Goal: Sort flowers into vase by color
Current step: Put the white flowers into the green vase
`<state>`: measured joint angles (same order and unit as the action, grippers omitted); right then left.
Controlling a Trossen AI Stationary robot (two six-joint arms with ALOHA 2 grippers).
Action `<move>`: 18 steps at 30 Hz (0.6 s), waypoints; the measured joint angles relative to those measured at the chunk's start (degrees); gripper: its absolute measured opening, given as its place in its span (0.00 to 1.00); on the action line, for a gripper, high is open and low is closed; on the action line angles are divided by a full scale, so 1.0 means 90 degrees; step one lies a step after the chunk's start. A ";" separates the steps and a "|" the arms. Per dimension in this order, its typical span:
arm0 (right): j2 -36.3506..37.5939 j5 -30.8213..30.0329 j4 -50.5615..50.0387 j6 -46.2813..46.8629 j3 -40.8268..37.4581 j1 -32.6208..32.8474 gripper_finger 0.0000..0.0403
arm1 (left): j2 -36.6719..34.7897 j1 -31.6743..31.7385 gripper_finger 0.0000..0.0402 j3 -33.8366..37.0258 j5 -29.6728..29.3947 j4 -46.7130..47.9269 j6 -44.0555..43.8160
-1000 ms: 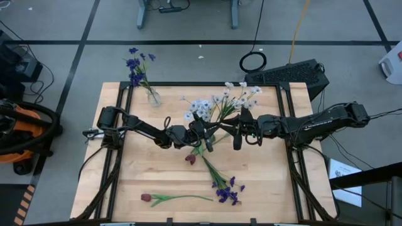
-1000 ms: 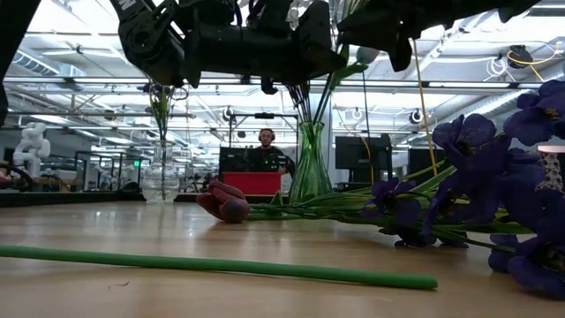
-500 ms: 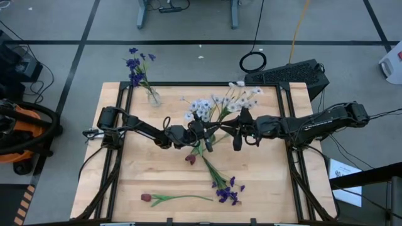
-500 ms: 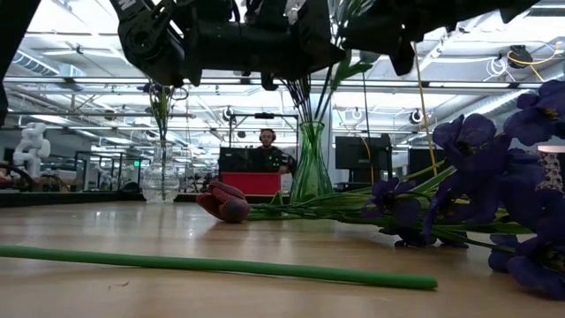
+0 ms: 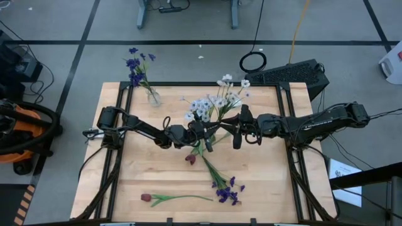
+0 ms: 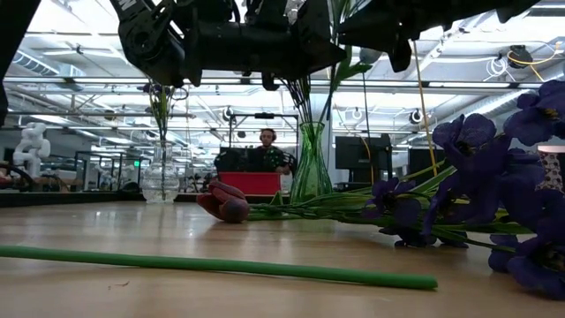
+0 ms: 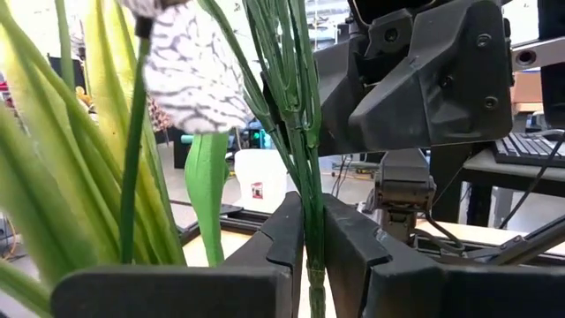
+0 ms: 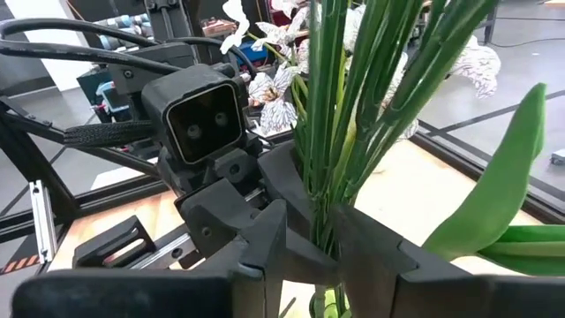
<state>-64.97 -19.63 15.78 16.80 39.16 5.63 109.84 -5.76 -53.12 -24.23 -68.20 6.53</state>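
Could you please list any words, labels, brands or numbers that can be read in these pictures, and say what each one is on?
None can be read.
White jug: a small red label, too small to read.
Paper sheet on the floor beside the table: print too small to read.
Red panel in the room behind: no text can be made out.

Stem bunch (image 5: pixel 217 107) in table-centre vase (image 6: pixel 311 163); loose flowers (image 5: pixel 220 182) in front.
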 joint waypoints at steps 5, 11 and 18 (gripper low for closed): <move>0.0001 -0.0010 -0.0107 0.0002 0.0000 0.0000 0.22 | 0.0000 0.0000 0.10 0.0000 0.0002 0.0002 0.0001; 0.0000 -0.0036 -0.0179 0.0123 -0.0001 -0.0006 0.22 | -0.0004 -0.0007 0.10 0.0000 0.0072 -0.0272 0.0031; 0.0002 -0.0007 -0.0082 0.0122 -0.0001 -0.0005 0.22 | -0.0010 -0.0007 0.10 0.0000 0.0075 -0.0385 0.0018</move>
<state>-64.95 -19.69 15.04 17.90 39.16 5.58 109.75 -5.82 -53.12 -23.55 -71.67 6.69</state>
